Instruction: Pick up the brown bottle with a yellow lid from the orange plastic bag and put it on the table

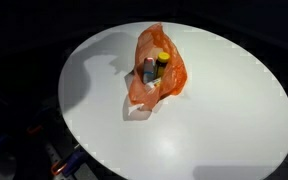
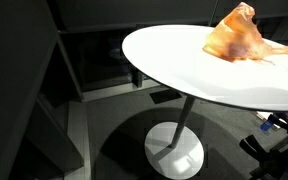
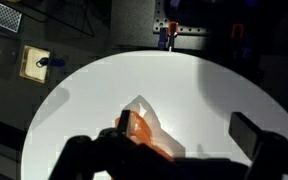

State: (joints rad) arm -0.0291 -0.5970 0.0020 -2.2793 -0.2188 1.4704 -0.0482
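Observation:
An orange plastic bag [image 1: 162, 78] lies on the round white table [image 1: 224, 110], a little back of its middle. Through the bag's open top I see the brown bottle [image 1: 152, 68] with its yellow lid [image 1: 161, 57]. The bag also shows in an exterior view [image 2: 239, 35], where the bottle is hidden. In the wrist view my gripper [image 3: 184, 135] is open and empty, high above the table. Its left finger overlaps the bag [image 3: 146, 128] and its right finger hangs over bare table. The gripper shows in one exterior view.
The table stands on a single white pedestal foot [image 2: 174, 150] on a dark floor. Dark equipment stands past the table's far edge [image 3: 179, 35]. A small box [image 3: 36, 63] lies on the floor to the left.

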